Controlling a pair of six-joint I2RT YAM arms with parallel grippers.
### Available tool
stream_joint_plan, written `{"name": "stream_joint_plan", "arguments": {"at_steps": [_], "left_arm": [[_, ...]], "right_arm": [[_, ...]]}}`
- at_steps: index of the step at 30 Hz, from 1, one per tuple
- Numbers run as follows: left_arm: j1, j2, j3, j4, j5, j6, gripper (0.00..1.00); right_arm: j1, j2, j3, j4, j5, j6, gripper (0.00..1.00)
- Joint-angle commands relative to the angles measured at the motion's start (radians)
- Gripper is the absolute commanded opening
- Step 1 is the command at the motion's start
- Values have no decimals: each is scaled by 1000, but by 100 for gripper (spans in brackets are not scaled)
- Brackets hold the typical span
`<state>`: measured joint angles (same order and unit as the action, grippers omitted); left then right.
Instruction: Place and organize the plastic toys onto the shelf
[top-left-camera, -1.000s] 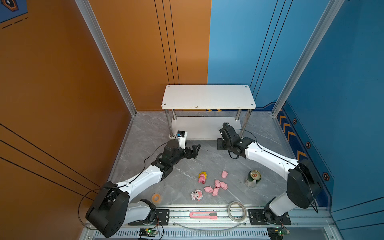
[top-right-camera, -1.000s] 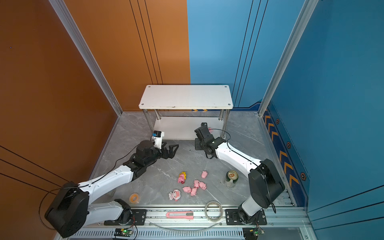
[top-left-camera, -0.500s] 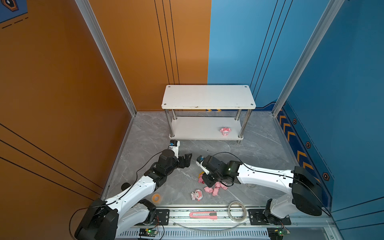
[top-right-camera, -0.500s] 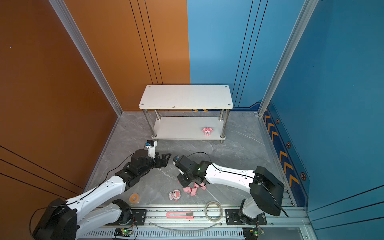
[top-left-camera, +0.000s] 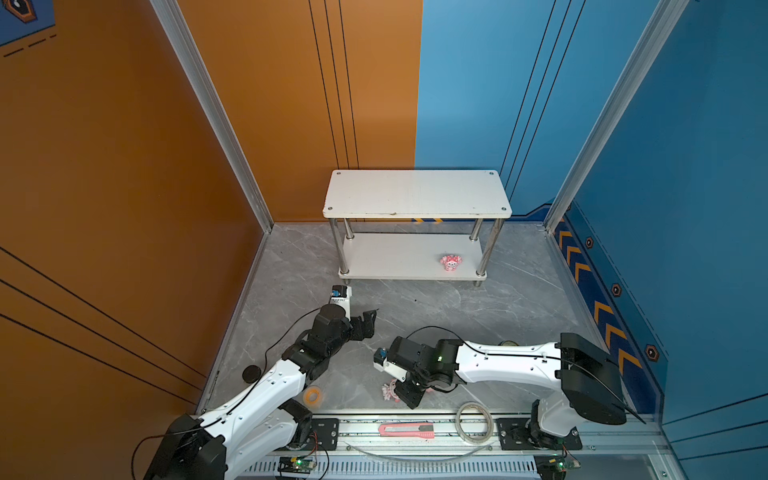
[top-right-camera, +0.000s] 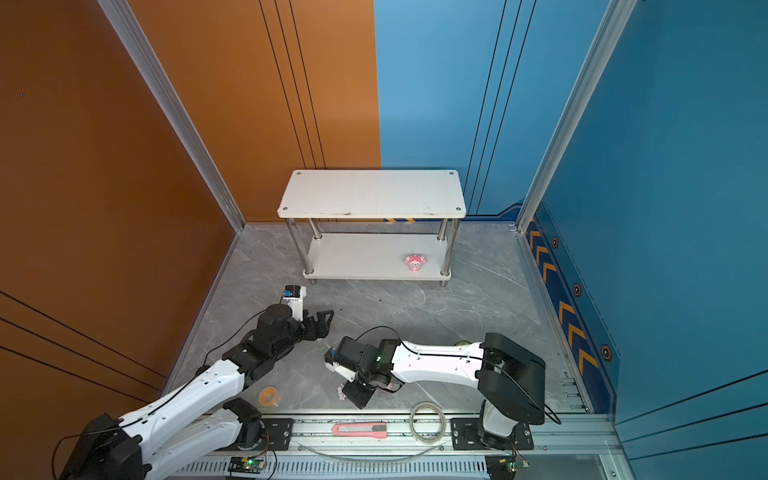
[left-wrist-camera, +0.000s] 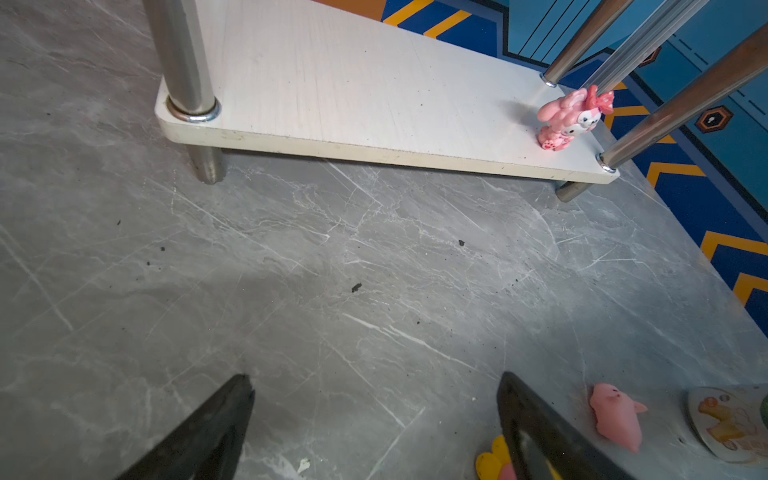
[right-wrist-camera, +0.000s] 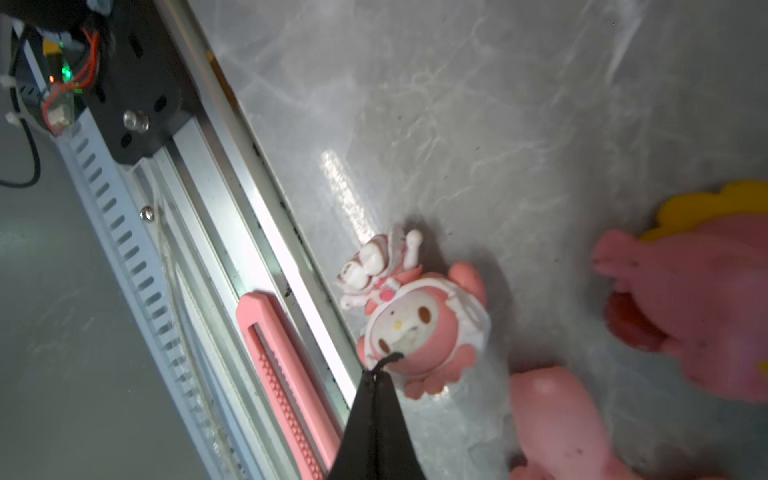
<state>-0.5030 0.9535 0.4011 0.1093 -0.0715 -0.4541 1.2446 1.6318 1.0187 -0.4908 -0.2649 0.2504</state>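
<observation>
Robot lab cell: painted panel walls (top-left-camera: 257, 104), aluminium base rail (top-left-camera: 361, 434), marble-look floor (top-left-camera: 498, 307).

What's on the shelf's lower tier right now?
One pink-white figurine sits near the right front leg of the shelf. The tier's rear strip is visible below the top board in both top views.

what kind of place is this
Most likely a robot lab test cell, not a home: left arm and right arm bolted to an aluminium rail, orange wall and blue wall closing it in, and a small white shelf holding one pink toy.
</observation>
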Motion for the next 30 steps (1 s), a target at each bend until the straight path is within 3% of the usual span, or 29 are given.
{"name": "stream_joint_plan", "arguments": {"at_steps": [1,9,22,30], "left_arm": [[8,-17,-13,-32,-28,-2,93],[9,-36,-26,-42,-28,-1,94],[-8,-75,-21,-115,29,0,96],[-238,-115,13,-288,-45,-38,100]], "right_arm": [[17,10,31,-70,-61,-29,0],[-7,83,52,-40,-39,-16,0],[-202,220,154,101,47,-29,0],[-314,95,57,116,104,47,4]]}}
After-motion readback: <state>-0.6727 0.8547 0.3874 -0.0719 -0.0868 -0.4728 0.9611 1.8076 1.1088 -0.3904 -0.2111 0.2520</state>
